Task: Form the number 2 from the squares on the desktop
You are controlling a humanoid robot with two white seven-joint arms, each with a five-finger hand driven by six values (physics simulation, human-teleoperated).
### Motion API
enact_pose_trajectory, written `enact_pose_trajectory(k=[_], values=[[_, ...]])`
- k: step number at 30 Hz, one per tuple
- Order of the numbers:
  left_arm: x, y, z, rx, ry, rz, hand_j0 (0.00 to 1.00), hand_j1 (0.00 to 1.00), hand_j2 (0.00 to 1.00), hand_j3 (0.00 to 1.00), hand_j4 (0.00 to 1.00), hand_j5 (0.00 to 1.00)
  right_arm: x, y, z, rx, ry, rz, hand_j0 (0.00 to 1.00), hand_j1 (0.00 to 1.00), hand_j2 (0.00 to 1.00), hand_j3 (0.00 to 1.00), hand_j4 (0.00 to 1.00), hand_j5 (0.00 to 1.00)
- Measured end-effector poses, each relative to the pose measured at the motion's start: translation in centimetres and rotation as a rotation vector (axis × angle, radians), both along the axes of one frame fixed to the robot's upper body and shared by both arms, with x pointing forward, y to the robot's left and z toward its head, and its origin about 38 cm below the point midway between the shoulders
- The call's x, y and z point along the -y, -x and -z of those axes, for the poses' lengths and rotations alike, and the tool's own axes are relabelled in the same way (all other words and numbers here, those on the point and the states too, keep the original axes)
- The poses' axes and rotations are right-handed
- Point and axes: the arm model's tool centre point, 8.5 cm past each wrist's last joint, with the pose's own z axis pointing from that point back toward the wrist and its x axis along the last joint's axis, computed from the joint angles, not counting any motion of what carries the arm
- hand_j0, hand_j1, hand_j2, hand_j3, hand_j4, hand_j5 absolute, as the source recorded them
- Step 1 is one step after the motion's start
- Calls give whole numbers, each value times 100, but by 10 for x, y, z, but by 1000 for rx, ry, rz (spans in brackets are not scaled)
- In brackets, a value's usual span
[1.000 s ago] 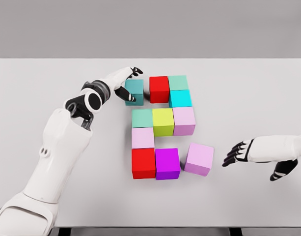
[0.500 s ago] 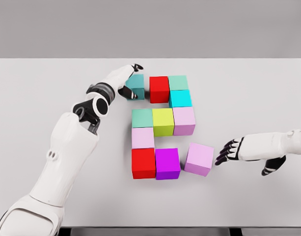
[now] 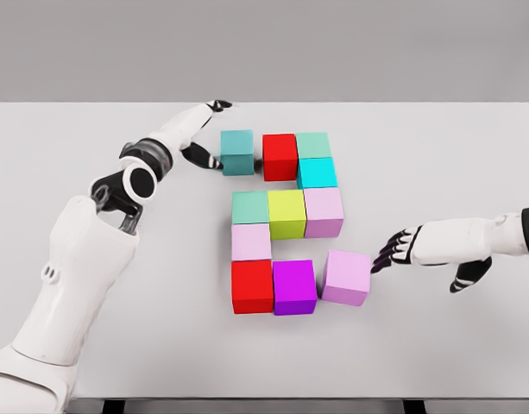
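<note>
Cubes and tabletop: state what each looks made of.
Cubes, such as the red cube and the pink cube: probably painted wood or hard plastic, since faces are flat, evenly coloured, matte, with crisp edges. Being a render, it stays open. Table: smooth pale grey, matte, like laminate; no grain or glare.

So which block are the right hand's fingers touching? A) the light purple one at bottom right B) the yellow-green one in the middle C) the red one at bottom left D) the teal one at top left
A: the right hand has its fingers against the right side of the light purple block at the bottom right of the figure.
</note>
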Motion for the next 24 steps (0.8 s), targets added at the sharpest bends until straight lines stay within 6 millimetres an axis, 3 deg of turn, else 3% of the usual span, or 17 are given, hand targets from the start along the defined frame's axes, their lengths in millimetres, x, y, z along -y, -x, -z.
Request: enact_pose_trajectory(k=[4, 7, 13, 17, 19, 24], values=[[-37, 2, -10, -24, 1, 34, 100, 100, 100, 100, 100, 100, 2, -8, 1, 0, -7, 22, 100, 100, 100, 100, 100, 100], [-51, -2, -12, -51, -41, 49, 100, 100, 100, 100, 100, 100, 3, -11, 0, 4, -13, 30, 100, 100, 100, 100, 100, 100], [-56, -12, 15, -172, -171, 82, 100, 100, 100, 100, 100, 100, 0, -13, -1, 5, -21, 28, 100, 100, 100, 100, 100, 100], [-51, -25, 6, -176, -282, 109, 100, 100, 100, 100, 100, 100, -4, -13, -1, 6, -28, 18, 100, 100, 100, 100, 100, 100], [-50, -24, 16, -211, -329, 125, 100, 100, 100, 100, 100, 100, -6, -14, -3, 11, -31, 13, 100, 100, 100, 100, 100, 100], [-52, -30, 8, -222, -409, 152, 100, 100, 100, 100, 100, 100, -13, -15, -3, 11, -41, 0, 100, 100, 100, 100, 100, 100]])
